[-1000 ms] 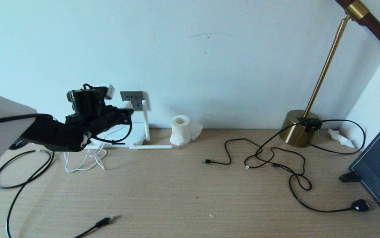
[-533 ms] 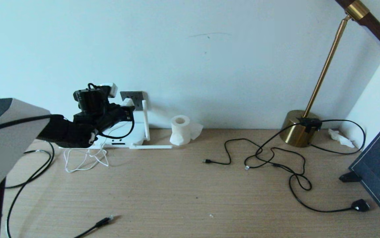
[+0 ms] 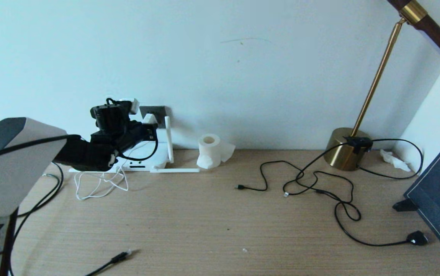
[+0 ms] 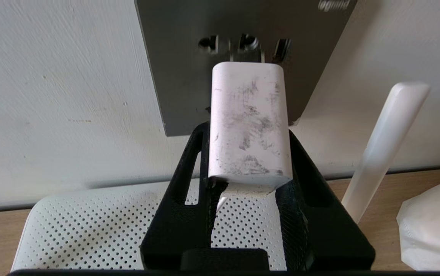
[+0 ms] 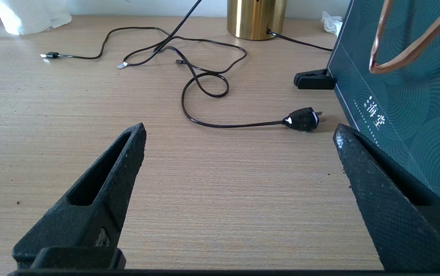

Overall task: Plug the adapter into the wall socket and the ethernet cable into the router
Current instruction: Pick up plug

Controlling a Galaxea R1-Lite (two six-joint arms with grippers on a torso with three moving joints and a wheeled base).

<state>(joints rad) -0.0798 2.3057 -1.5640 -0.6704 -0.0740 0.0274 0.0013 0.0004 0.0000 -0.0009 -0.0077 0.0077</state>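
Wooden desk (image 3: pixel 220 214), pale wall | left gripper (image 4: pixel 248 130) pinching adapter (image 4: pixel 248 122), mid-left of head view, prongs at wall socket (image 4: pixel 174 57) | advice: keep square, push straight (cord slack) | right gripper (image 5: pixel 239 168) spread, idle

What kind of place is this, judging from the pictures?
Probably a desk in a home or office room: a wooden desk against a plain wall, a brass lamp, a router below a wall socket, and loose cables.
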